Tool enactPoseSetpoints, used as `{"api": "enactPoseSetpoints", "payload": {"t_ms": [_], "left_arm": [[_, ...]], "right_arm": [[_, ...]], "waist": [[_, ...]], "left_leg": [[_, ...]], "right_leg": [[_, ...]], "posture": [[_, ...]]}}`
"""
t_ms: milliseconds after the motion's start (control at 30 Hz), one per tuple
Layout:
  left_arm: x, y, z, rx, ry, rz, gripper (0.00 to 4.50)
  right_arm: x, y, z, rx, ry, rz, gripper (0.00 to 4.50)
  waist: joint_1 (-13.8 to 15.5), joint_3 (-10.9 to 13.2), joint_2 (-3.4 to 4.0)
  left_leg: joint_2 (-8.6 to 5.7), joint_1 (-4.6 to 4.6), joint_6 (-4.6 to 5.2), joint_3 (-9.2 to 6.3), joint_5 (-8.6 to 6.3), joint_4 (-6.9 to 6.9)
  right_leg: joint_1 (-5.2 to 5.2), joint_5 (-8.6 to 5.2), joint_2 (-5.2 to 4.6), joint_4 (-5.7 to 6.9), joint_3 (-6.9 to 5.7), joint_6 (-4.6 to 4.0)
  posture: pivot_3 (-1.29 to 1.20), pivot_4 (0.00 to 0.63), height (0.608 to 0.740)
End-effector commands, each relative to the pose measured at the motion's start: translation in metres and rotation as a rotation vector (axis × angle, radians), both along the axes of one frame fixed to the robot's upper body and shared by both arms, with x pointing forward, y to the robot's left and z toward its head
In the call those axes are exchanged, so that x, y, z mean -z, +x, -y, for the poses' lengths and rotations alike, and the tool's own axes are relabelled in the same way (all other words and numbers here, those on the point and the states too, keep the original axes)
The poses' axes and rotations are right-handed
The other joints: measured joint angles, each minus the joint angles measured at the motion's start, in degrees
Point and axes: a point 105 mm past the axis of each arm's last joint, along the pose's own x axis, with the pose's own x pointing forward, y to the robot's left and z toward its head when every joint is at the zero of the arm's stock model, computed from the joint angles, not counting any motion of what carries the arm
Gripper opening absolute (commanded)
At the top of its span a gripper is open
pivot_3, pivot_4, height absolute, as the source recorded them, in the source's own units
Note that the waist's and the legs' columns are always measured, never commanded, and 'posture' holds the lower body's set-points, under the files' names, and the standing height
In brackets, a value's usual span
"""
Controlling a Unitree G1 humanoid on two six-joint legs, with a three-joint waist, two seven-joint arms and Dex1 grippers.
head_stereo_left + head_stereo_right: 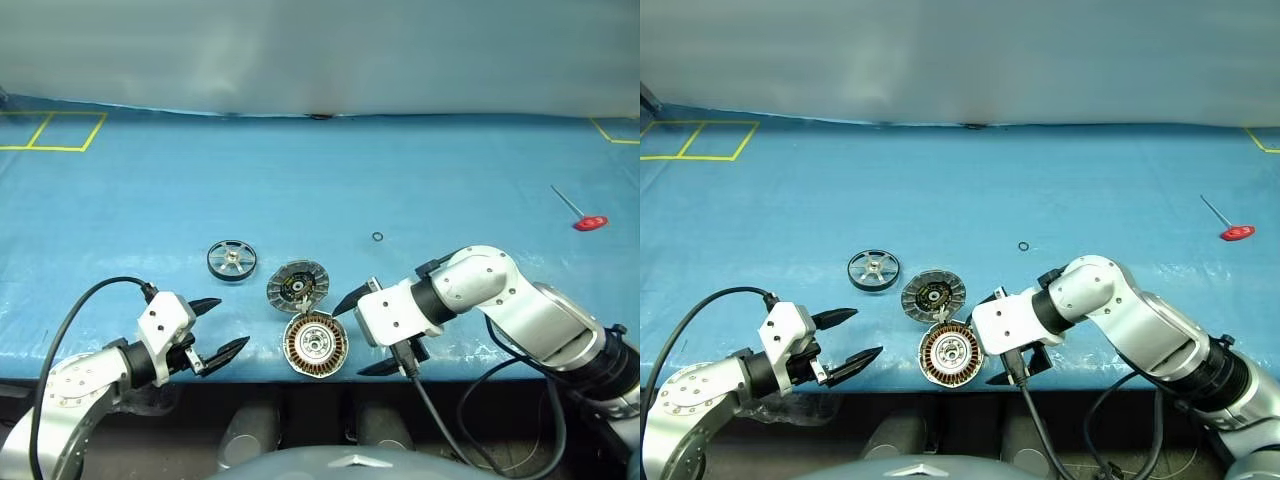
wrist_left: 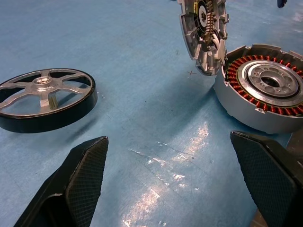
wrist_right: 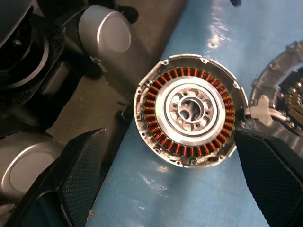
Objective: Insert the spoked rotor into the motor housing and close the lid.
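Hovering over the motor housing [image 1: 316, 346], right end effector [image 1: 356, 334] gapes.

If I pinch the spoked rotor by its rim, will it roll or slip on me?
The spoked rotor lies flat on the blue table, so it probably won't roll unless tipped on edge. Its smooth dark rim may slip between the fingers. It looks like rigid metal, light for its width given the open spokes.

Shiny metal motor housing [image 3: 191, 111] with copper-coloured coils lies on a glossy blue table [image 1: 400, 190].
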Motion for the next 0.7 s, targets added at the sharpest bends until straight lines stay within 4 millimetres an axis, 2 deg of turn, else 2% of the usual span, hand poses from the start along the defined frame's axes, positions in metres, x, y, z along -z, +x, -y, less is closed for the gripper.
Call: {"api": "enactPoseSetpoints", "payload": {"t_ms": [33, 233, 533, 700], "left_arm": [[-0.008, 0.001, 0.006, 0.023, -0.007, 0.044, 4.49], [-0.007, 0.000, 0.008, 0.019, -0.017, 0.044, 4.49], [-0.004, -0.002, 0.009, 0.007, -0.026, 0.043, 4.49], [-0.005, -0.002, 0.010, 0.006, -0.033, 0.049, 4.49]], "right_arm": [[0.001, -0.003, -0.002, -0.135, -0.073, 0.054, 4.49], [0.002, 0.001, -0.010, -0.302, -0.182, 0.122, 4.49], [0.003, 0.010, -0.025, -0.375, -0.221, 0.182, 4.49], [0.008, 0.010, -0.026, -0.412, -0.236, 0.191, 4.49]], "waist": [[-0.1, 0.0, 0.00], [-0.3, 0.0, 0.01], [-0.1, 0.0, 0.02], [-0.1, 0.0, 0.02]], "left_leg": [[0.00, 0.00, 0.00, 0.00, 0.00, 0.00], [-0.01, 0.02, -0.03, -0.01, 0.01, 0.00], [-0.04, 0.03, -0.20, -0.08, 0.08, -0.01], [-0.05, 0.04, -0.20, -0.08, 0.07, -0.01]], "right_leg": [[-0.01, 0.03, 0.00, 0.00, 0.00, 0.05], [-0.08, 0.13, 0.00, -0.01, 0.00, 0.21], [-0.14, 0.14, 0.01, 0.04, 0.01, 0.19], [-0.14, 0.14, 0.01, 0.05, 0.02, 0.19]], "posture": [[0.00, 0.150, 0.740], [0.00, 0.150, 0.740], [0.00, 0.150, 0.740], [0.00, 0.150, 0.740]]}}
